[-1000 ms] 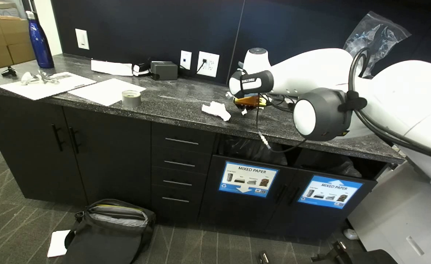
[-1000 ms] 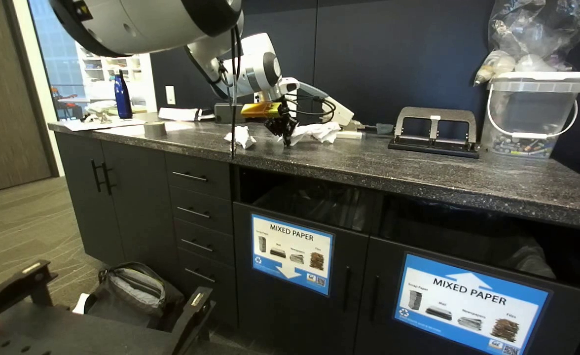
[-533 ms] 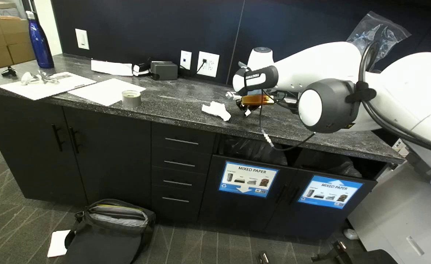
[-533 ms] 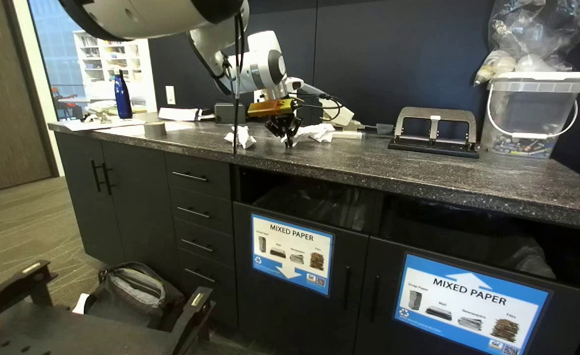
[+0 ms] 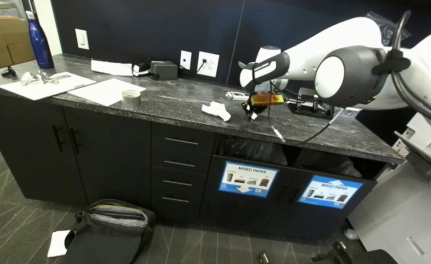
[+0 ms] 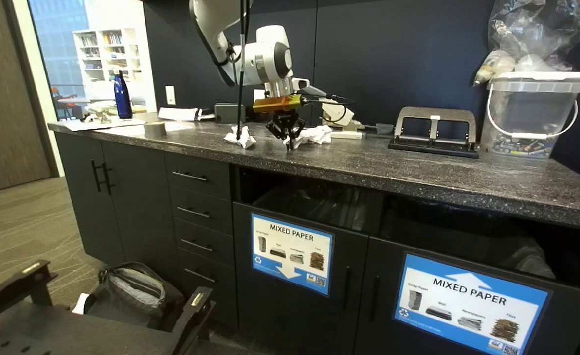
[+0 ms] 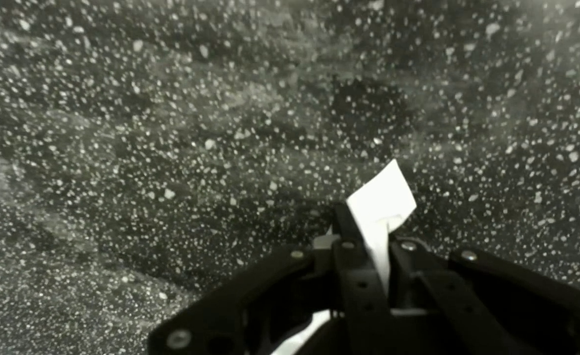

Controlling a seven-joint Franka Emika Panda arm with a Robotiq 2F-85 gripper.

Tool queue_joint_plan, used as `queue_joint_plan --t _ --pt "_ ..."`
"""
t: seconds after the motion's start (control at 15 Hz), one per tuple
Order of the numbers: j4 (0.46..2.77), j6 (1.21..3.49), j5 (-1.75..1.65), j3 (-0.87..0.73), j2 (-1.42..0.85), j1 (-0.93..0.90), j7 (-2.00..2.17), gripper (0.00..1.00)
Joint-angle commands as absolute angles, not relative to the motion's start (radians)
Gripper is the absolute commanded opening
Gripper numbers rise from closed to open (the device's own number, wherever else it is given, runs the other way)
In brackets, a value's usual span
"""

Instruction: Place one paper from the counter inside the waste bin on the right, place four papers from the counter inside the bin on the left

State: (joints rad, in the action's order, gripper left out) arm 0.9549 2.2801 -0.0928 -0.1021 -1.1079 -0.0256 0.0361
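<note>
Paper (image 7: 382, 197), white and creased, is gripped in the robot's pincer (image 7: 376, 241), whose two black fingers (image 7: 355, 264) press together on a narrow fold of it. A pointed flap juts beyond the tips and more white shows behind them; pinching a fold is probably the surest hold on a limp, crushed scrap. The pincer points down, low over the speckled dark worktop (image 6: 369, 160) and close to its front edge; whether tips or paper touch the surface cannot be told.

A crumpled paper (image 5: 216, 110) lies on the worktop near the pincer, apart from it, not yet binned. Beneath the worktop sit the plastic-lined left bin (image 5: 255, 149) and right bin (image 5: 332, 164), side by side, with mixed-paper signs (image 6: 292, 252) in front, presumably to tell people what goes in.

The step in hand looks like carrying this piece to a bin; which one, and how many pieces are already inside, is unclear. Because the bins lie under the worktop, the next move likely calls for bringing the paper out past the edge, then down and inward. A slack, hanging cable (image 5: 277, 134) could catch on that edge.
</note>
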Motion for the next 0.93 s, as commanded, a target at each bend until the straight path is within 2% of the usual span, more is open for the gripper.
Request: queue_joint_plan --t 0.0,0.53,0.87 --pt "1.182 2.235 -0.085 -0.051 -0.982 0.013 -0.068 0.08" --pt "1.467 2.229 -0.056 0.052 -0.807 0.127 -0.327 0.09" --pt "1.69 2.106 -0.079 0.037 -0.67 0.151 -0.423 0.08"
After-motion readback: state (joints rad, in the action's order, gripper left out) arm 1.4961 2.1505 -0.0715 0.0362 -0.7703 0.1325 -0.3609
